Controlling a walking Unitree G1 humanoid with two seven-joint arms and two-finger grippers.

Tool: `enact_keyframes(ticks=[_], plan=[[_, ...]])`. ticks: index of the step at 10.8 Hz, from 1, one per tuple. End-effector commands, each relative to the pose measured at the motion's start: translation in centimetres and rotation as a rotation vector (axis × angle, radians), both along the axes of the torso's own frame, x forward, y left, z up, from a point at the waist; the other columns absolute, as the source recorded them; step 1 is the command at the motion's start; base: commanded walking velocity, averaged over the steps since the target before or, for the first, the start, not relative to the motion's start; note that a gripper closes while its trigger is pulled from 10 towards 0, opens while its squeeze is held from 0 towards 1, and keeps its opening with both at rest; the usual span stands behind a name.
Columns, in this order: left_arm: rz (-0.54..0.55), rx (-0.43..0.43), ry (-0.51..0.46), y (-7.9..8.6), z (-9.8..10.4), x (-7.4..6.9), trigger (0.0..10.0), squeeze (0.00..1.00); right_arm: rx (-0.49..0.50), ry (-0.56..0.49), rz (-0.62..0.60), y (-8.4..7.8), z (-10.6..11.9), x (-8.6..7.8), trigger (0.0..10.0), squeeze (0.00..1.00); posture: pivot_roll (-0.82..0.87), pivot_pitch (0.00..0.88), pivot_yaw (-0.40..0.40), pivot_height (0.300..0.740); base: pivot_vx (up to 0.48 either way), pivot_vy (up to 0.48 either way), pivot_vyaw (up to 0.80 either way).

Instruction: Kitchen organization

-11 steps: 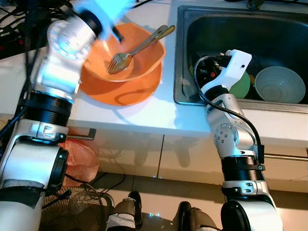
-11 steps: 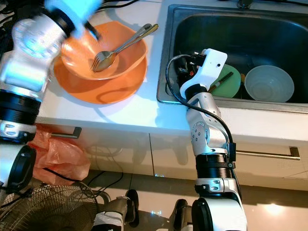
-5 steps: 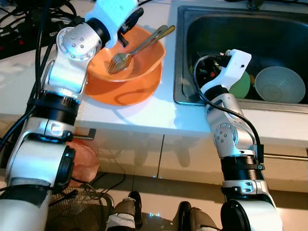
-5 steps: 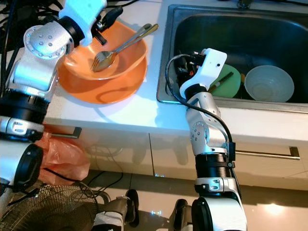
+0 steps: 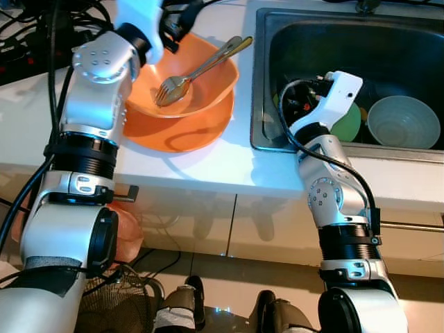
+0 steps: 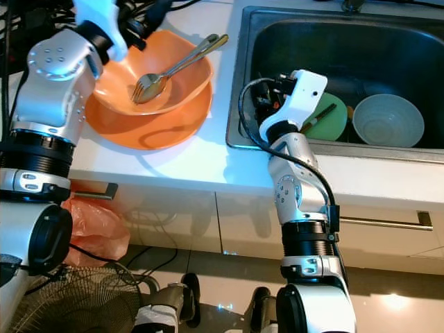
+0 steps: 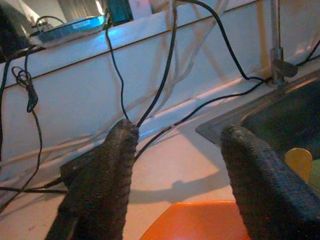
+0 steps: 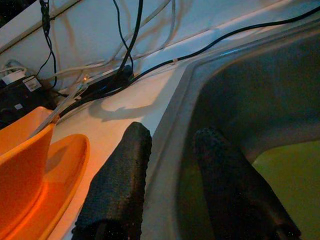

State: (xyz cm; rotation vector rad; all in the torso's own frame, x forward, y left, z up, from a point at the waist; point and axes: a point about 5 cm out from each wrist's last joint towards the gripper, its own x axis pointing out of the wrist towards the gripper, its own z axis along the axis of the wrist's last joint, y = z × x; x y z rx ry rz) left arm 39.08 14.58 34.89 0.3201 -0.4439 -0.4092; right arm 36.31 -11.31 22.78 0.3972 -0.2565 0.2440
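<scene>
The left gripper (image 7: 175,165) is held with its two black fingers (image 7: 105,175) spread wide apart and nothing between them, poised above the far rim of the orange bowl (image 5: 182,76). The right gripper (image 8: 175,195) is parted as well, empty, and set astride the left wall of the sink (image 6: 244,83), one finger on the counter side and one inside the basin.

The orange bowl is stacked in an orange plate (image 5: 173,132) near the counter's (image 5: 201,166) front edge, just beside the sink's left rim. A fork (image 5: 173,87) and a second utensil, probably a spoon (image 5: 229,48), are leaned in the bowl with their handles over the rim nearest the sink.

The bowl and plate are judged to be rigid, light plastic, smooth and likely slippery, not fragile. A pinch across the bowl's thin rim, one finger inside and one outside, is judged the best hold, well clear of the handles. The loose cutlery may slide or tip out if the bowl is tilted.

In the basin a green plate (image 6: 326,118) and a pale bowl (image 6: 387,119) are lying.
</scene>
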Motion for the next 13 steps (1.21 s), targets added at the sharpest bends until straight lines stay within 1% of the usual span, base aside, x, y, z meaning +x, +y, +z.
enact_keyframes(ticks=[1, 2, 3, 4, 5, 6, 7, 8, 9, 10, 11, 12, 13], plan=[[0.005, -0.022, -0.01, 0.3, 0.2, -0.3, 10.0, 1.0, -0.006, 0.006, 0.002, 0.1, -0.2, 0.0, 10.0, 0.0, 0.11, 0.21, 0.054, 0.74, 0.0, 0.0, 0.0], [0.019, -0.041, -0.01, 0.7, 0.1, -0.3, 10.0, 1.0, -0.006, 0.006, 0.0, 0.1, -0.2, 0.0, 10.0, 0.0, 0.11, 0.212, 0.054, 0.74, 0.0, 0.0, 0.0], [0.037, -0.085, 0.003, 1.5, -0.3, -0.3, 10.0, 1.0, -0.007, 0.006, -0.002, 0.0, -0.2, 0.0, 10.0, 0.0, 0.12, 0.213, 0.051, 0.74, 0.0, 0.0, 0.0], [0.05, -0.089, 0.029, 1.8, -1.1, -0.2, 10.0, 1.0, -0.009, 0.007, -0.003, -0.1, -0.2, 0.0, 10.0, 0.0, 0.12, 0.215, 0.051, 0.74, 0.0, 0.0, 0.0], [0.023, -0.065, 0.043, 1.4, -1.4, -0.3, 10.0, 1.0, -0.009, 0.007, -0.001, -0.1, -0.2, 0.0, 10.0, 0.0, 0.12, 0.216, 0.049, 0.74, 0.0, 0.0, 0.0], [-0.03, -0.008, 0.058, 0.8, -1.5, -0.5, 10.0, 1.0, -0.009, 0.008, -0.001, 0.0, -0.2, 0.1, 10.0, 0.0, 0.12, 0.215, 0.05, 0.74, 0.0, 0.0, 0.0], [-0.058, 0.084, 0.07, 0.4, -1.6, -0.5, 10.0, 0.0, -0.008, 0.007, 0.0, 0.0, -0.2, 0.1, 10.0, 0.0, 0.12, 0.215, 0.051, 0.74, 0.0, 0.0, 0.0], [-0.023, 0.16, 0.066, 0.5, -1.3, -0.2, 10.0, 0.0, -0.007, 0.006, 0.001, 0.1, -0.1, 0.1, 10.0, 0.0, 0.12, 0.215, 0.054, 0.74, 0.0, 0.0, 0.0], [0.025, 0.254, 0.056, 0.8, -0.8, 0.1, 10.0, 0.0, -0.005, 0.004, -0.001, 0.0, -0.1, 0.1, 10.0, 0.0, 0.12, 0.212, 0.056, 0.74, 0.0, 0.0, 0.0], [0.05, 0.307, 0.057, 0.9, -0.6, 0.3, 10.0, 0.0, -0.005, 0.004, -0.002, 0.0, -0.1, 0.1, 10.0, 0.0, 0.12, 0.213, 0.057, 0.74, 0.0, 0.0, 0.0], [0.055, 0.363, 0.074, 0.8, -0.4, 0.6, 10.0, 0.0, -0.004, 0.003, -0.004, 0.0, -0.1, 0.1, 10.0, 0.0, 0.11, 0.212, 0.06, 0.74, 0.0, 0.0, 0.0], [0.047, 0.392, 0.081, 0.7, -0.4, 0.7, 10.0, 0.0, -0.004, 0.001, -0.005, 0.0, -0.1, 0.1, 10.0, 0.0, 0.11, 0.212, 0.06, 0.74, 0.0, 0.0, 0.0], [0.01, 0.424, 0.109, 0.3, -0.7, 0.7, 10.0, 0.0, -0.003, 0.001, -0.007, -0.1, 0.0, 0.1, 10.0, 0.0, 0.11, 0.213, 0.062, 0.74, 0.0, 0.0, 0.0]])
